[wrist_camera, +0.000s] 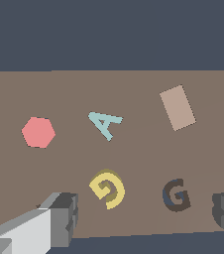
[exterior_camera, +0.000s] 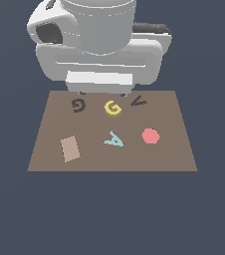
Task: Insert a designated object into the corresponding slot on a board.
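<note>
**A:** Where is the yellow G [exterior_camera: 113,108] right now?

**B:** It lies flat on the brown board [exterior_camera: 45,127], near the far edge, just under the big white arm [exterior_camera: 99,40]. Nothing holds it. In the wrist view it shows as a rounded yellow block [wrist_camera: 107,189] resting free on the board.

**A:** And the slot it belongs in?

**B:** The dark G-shaped slot [exterior_camera: 77,105] is on the same far row, toward the exterior view's left of the yellow G. The two are near each other but clearly apart. In the wrist view the recess [wrist_camera: 176,195] sits beside the block with bare board between them.

**A:** How is the gripper [wrist_camera: 143,218] standing?

**B:** Spread wide. One grey finger [wrist_camera: 59,218] shows at one side of the wrist view and the other finger only peeks in at the opposite edge. Both the yellow G and the slot lie in the span between them, and neither finger touches anything.

**A:** What else is on the board?

**B:** A teal letter A [exterior_camera: 114,140] near the middle, a pink-red hexagon [exterior_camera: 150,136] toward the exterior view's right of it, and a pale tan rectangle [exterior_camera: 70,148] toward the left. There is also a dark V-shaped recess [exterior_camera: 139,102] on the far row, on the other side of the yellow G from the slot, partly under the arm.
</note>
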